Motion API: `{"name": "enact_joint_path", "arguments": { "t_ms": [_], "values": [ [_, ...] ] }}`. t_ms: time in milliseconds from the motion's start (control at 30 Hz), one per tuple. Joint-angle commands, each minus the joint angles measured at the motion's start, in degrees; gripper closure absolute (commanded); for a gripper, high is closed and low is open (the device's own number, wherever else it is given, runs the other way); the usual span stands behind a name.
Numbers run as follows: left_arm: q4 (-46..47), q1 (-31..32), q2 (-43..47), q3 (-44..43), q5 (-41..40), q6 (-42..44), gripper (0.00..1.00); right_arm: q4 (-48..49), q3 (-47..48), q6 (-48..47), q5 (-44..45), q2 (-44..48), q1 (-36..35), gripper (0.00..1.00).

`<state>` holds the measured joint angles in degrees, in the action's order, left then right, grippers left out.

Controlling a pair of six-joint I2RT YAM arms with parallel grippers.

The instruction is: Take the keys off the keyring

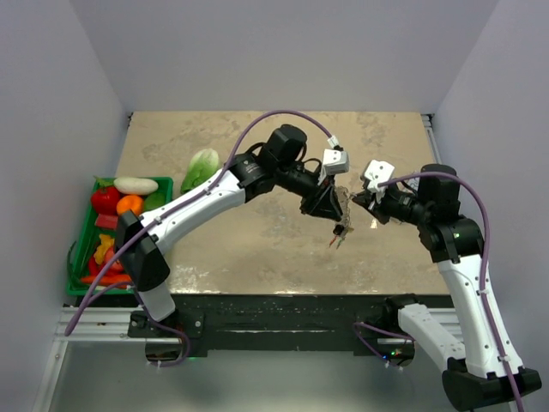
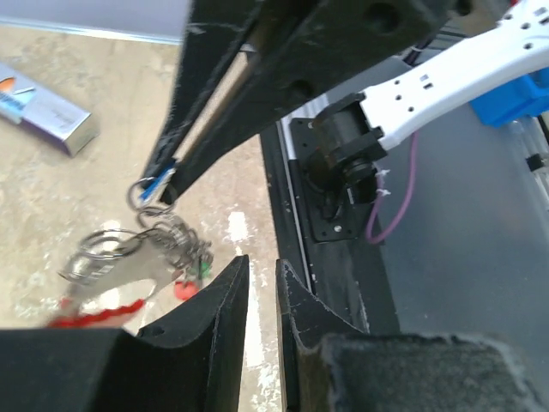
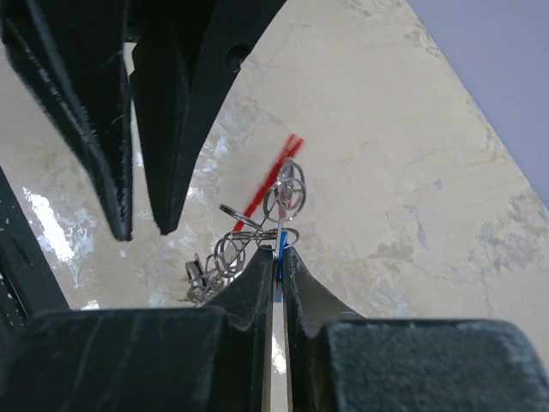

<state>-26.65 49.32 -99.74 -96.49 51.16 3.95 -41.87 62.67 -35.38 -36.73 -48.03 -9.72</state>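
The keyring [image 3: 286, 190] and its bunch of keys [image 1: 341, 230] hang above the middle of the table. My right gripper [image 3: 274, 251] is shut on a blue key [image 3: 280, 247] at the top of the bunch. In the left wrist view the silvery keyring [image 2: 105, 247], the red fob [image 2: 90, 314] and small red and green key heads [image 2: 193, 279] dangle below that grip. My left gripper [image 2: 262, 264] sits just beside the bunch. Its jaws stand a narrow gap apart with nothing between them. It also shows in the right wrist view, the left gripper [image 3: 146, 230] up and left of the rings.
A green basket [image 1: 83, 262] of vegetables stands at the table's left edge, with a lettuce [image 1: 202, 167] behind it. A white-and-purple box [image 2: 47, 107] lies flat on the table. The black rail [image 1: 283, 309] marks the near edge.
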Motion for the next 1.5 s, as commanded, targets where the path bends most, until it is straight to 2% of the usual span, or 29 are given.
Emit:
{"name": "enact_joint_path", "arguments": {
  "t_ms": [0, 433, 867, 1467],
  "values": [
    [2.31, 0.34, 1.39, -1.77, 7.02, -1.48, 0.76, 4.77, 1.84, 2.33, 0.95, 0.48, 0.05, 1.0],
    [3.63, 2.36, -1.06, -5.2, 5.36, -3.5, 0.71, 6.45, 1.05, 4.7, 1.66, 0.39, -0.04, 1.0],
    [3.63, 2.8, -1.51, -4.24, -6.5, -2.72, 0.71, 6.01, 1.49, 4.97, -0.01, 0.92, -0.04, 1.0],
    [0.9, 2.27, -0.54, -5.9, -7.39, 0.1, 0.74, 5.74, 1.31, 4.44, -0.01, 0.92, 0.05, 1.0]
  ]
}}
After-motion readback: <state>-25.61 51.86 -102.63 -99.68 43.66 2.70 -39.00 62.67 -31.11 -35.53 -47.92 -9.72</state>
